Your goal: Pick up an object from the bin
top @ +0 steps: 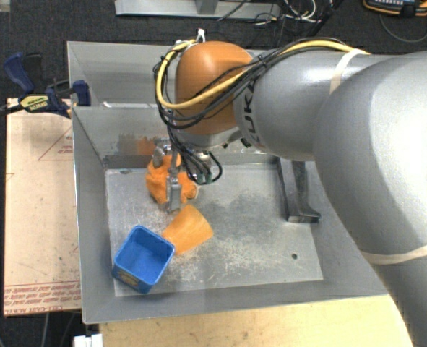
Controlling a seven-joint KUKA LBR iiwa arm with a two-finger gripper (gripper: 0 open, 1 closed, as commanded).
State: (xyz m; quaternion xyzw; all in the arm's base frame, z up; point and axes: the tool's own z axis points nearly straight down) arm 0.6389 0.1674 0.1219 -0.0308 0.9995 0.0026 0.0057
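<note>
My gripper (pixel 173 199) hangs low over the back left part of the bin floor, right at a lumpy orange thing (pixel 155 181) that shows on both sides of it. Part of that thing is hidden behind the gripper. Just in front of the gripper tip lies an orange wedge-shaped piece (pixel 189 230), tipped on its side. A blue square cup (pixel 142 257) lies tilted at the front left, touching the orange wedge.
A dark grey angled metal bar (pixel 298 194) lies along the right side of the bin floor. The arm with its orange cover and cables reaches in from the right above the bin's back. The sloped left wall stands close to the orange lump.
</note>
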